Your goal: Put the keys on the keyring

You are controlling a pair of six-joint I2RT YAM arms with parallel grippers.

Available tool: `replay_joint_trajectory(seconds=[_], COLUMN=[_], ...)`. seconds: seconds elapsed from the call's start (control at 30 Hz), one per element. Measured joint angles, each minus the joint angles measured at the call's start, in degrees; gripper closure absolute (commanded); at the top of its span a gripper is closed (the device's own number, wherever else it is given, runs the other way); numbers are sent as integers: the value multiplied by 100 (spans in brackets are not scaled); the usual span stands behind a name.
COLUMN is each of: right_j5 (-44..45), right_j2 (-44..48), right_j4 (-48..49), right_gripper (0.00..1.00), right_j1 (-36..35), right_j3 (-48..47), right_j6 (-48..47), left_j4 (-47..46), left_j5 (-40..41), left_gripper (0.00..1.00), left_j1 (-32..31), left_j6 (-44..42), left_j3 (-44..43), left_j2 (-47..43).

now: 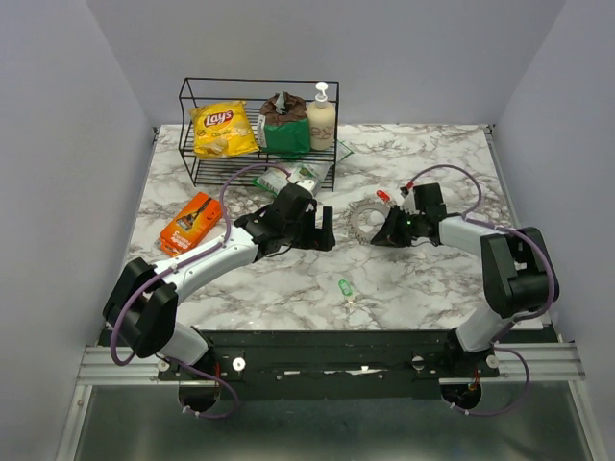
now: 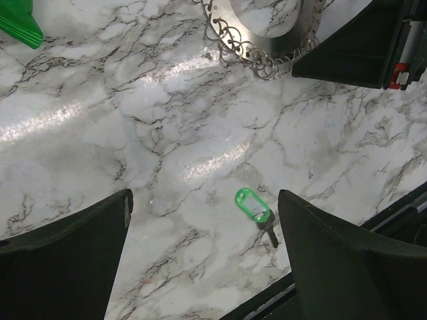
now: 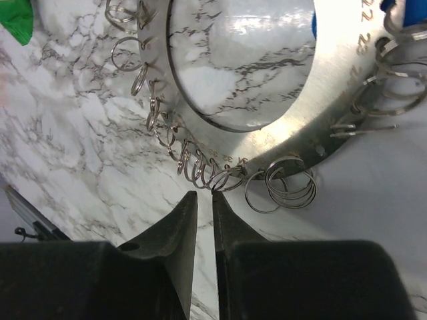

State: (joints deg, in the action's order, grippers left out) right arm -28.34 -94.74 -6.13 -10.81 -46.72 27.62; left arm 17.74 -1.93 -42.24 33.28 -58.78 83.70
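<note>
While my right gripper (image 3: pixel 203 200), jaws all but closed with nothing visibly between them, is moving at the rim of the keyring (image 3: pixel 333 100), seemingly to grasp it, I have the left gripper (image 2: pixel 203 200) spread wide above the green key (image 2: pixel 252 205), which lies well apart from that ring.

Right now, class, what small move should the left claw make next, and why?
Probably lower the left claw onto the green key and close. Its fingers are open, and the key lies loose between them in the wrist view, apart from the keyring.
</note>
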Motion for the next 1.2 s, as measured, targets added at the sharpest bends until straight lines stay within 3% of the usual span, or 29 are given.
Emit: replay_joint_trajectory(seconds=[0.7, 0.93, 1.2], right_j5=[-133, 584, 1445], right_j2=[-678, -636, -612], right_j4=[162, -352, -933], right_gripper=[76, 77, 90], right_j1=[-1027, -997, -514], right_j3=[-1097, -1744, -1858], right_j6=[238, -92, -330], left_j4=[468, 470, 468], left_j5=[452, 457, 461], left_gripper=[1, 1, 1], left_j1=[0, 0, 0], left_j6=[-238, -238, -238], left_j3=[-155, -155, -131], left_j2=[0, -2, -20])
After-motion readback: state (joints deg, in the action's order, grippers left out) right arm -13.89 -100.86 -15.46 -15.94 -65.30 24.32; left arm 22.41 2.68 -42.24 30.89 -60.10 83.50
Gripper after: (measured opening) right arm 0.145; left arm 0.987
